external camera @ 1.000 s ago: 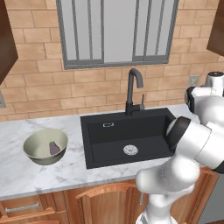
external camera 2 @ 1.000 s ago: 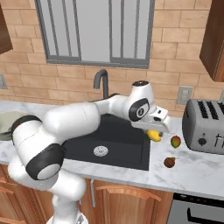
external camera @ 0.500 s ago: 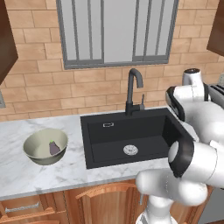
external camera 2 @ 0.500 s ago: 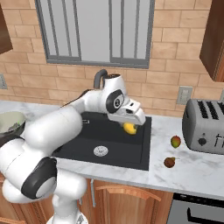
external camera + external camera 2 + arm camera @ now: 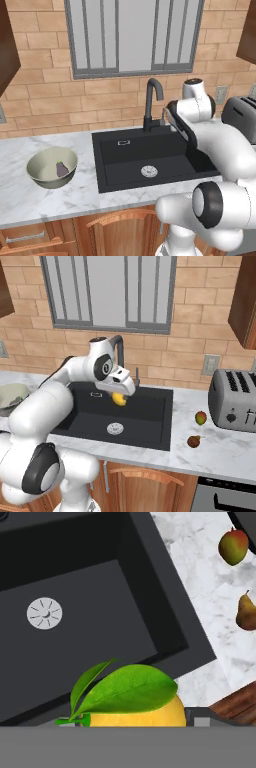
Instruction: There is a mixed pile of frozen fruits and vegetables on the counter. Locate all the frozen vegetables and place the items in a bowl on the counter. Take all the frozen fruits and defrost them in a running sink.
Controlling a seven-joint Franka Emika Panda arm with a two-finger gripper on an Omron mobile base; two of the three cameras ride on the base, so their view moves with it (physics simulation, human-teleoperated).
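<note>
Over the sink, left base view: the white arm rises from the lower right and bends across the right part of the black sink (image 5: 150, 160); the pincer itself is hidden behind the arm's links.
Bowl: the pale grey-green bowl (image 5: 36, 165) sits on the white marble counter (image 5: 60, 200), well left of the sink, upright.
Purple-grey vegetable: the pear-shaped lump (image 5: 62, 169) lies inside the bowl, toward its right side.
Tap: the tall black curved tap (image 5: 151, 100) stands behind the basin, just left of the arm's wrist.
Toaster: a steel toaster (image 5: 241, 116) shows at the right edge.

Right base view, pincer: the pincer (image 5: 120, 398) hangs above the basin, closed on the yellow-orange piece (image 5: 119, 399), which sits clear of the sink floor.
Drain: the round steel drain (image 5: 114, 428) lies below and slightly left of the held piece.
Fruits: the red-yellow-green oval (image 5: 200, 417) and the dark red-brown ball (image 5: 194, 441) rest on the counter right of the sink, near each other, the oval just beside the toaster.
Bowl, this side: its rim shows at the far left, partly behind the arm.

Hand view, held piece: the yellow-orange piece fills the bottom centre between the finger tips, with two green leaves (image 5: 127, 689) on top.
Background: sink floor and drain lie beyond it; both fruits sit on the marble at the upper right.
</note>
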